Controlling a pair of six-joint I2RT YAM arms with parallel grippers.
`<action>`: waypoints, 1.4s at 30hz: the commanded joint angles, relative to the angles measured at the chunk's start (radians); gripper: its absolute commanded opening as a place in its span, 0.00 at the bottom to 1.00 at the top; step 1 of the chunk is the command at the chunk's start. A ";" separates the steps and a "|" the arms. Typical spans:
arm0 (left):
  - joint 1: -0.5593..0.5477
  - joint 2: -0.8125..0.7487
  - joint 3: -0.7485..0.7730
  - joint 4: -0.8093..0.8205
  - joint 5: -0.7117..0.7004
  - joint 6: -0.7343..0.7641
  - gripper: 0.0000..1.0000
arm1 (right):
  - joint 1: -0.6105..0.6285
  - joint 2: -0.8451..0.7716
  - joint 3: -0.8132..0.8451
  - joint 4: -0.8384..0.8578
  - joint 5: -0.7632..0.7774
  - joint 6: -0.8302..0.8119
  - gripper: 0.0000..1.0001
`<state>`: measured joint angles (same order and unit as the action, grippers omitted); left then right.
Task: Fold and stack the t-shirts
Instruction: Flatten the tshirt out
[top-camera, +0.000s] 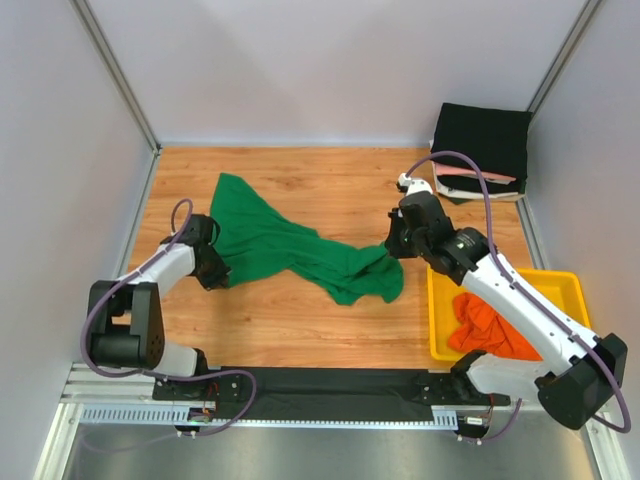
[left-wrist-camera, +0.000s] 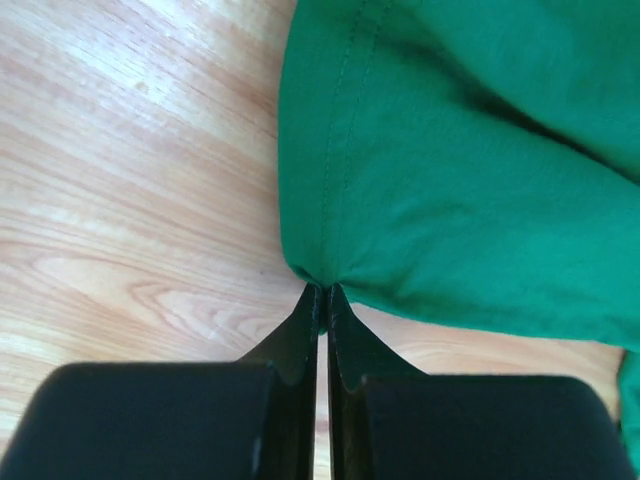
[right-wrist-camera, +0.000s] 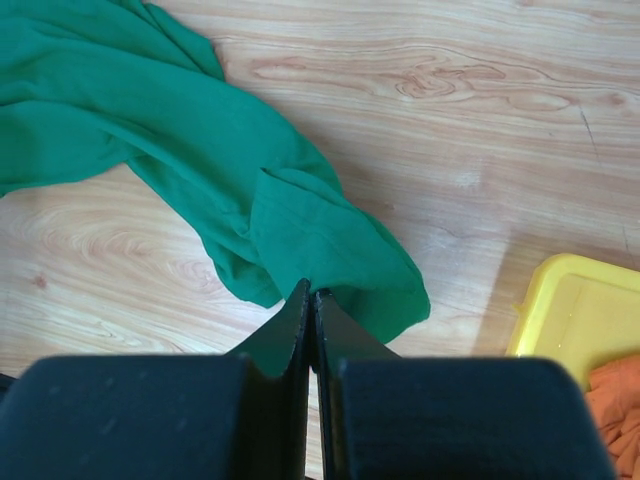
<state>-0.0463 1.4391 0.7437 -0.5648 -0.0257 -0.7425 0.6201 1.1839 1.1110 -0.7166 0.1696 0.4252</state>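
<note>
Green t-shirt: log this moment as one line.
left gripper: shut on green t-shirt | right gripper: shut on green t-shirt | fold: not started

You're in a lab test cell: plain white panels (top-camera: 330, 60) across the top, an aluminium post (top-camera: 115, 72) upper left, boxing a wooden table (top-camera: 300, 330).

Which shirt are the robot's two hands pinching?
The green t-shirt on the table: left gripper and right gripper are both shut on its edges. The orange shirt sits in the yellow bin; the black shirt lies folded in the far corner.
</note>
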 joint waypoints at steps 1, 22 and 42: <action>-0.015 -0.103 0.063 -0.041 -0.072 0.025 0.00 | -0.003 -0.061 0.033 -0.018 0.001 0.006 0.00; -0.046 -0.787 1.037 -0.492 -0.282 0.385 0.00 | -0.003 -0.716 0.322 0.091 -0.305 -0.200 0.00; 0.163 -0.002 0.978 -0.222 -0.157 0.316 0.00 | -0.355 0.505 0.751 0.486 -0.553 -0.283 0.00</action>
<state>0.0540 1.3094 1.8004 -0.8753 -0.2584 -0.3977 0.3088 1.5124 1.7893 -0.3176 -0.2836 0.0856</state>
